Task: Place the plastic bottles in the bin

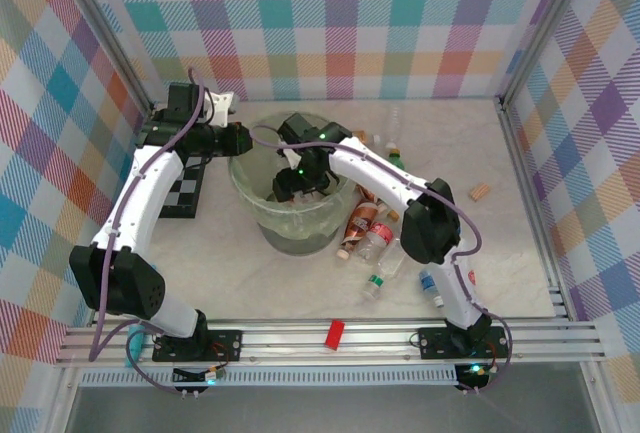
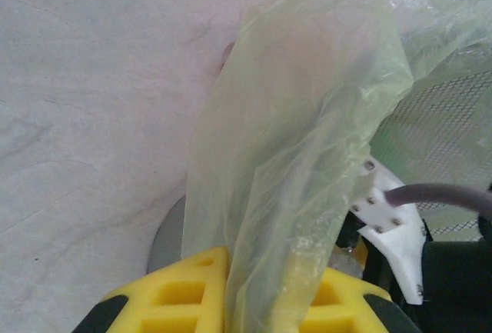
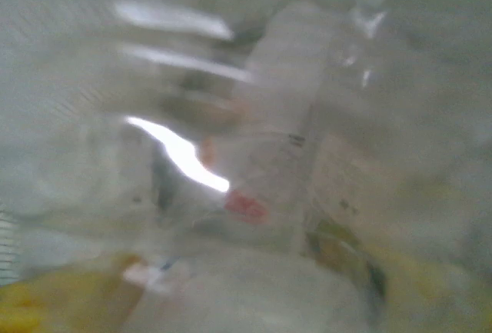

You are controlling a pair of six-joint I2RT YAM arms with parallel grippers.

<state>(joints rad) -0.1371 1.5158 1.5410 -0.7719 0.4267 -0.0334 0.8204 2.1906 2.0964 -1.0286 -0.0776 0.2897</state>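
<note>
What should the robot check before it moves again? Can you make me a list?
1. Right claw over the bin: ok, it reaches down inside the rim.
2. Right claw empty: cannot tell, its camera picture is blurry.
3. Left claw at the bin's left rim: ok, the liner hangs between its fingers.
4. Left claw gripping the liner: ok.
5. Bin upright: ok.
6. All bottles in: not ok, several lie beside the bin on its right.
</note>
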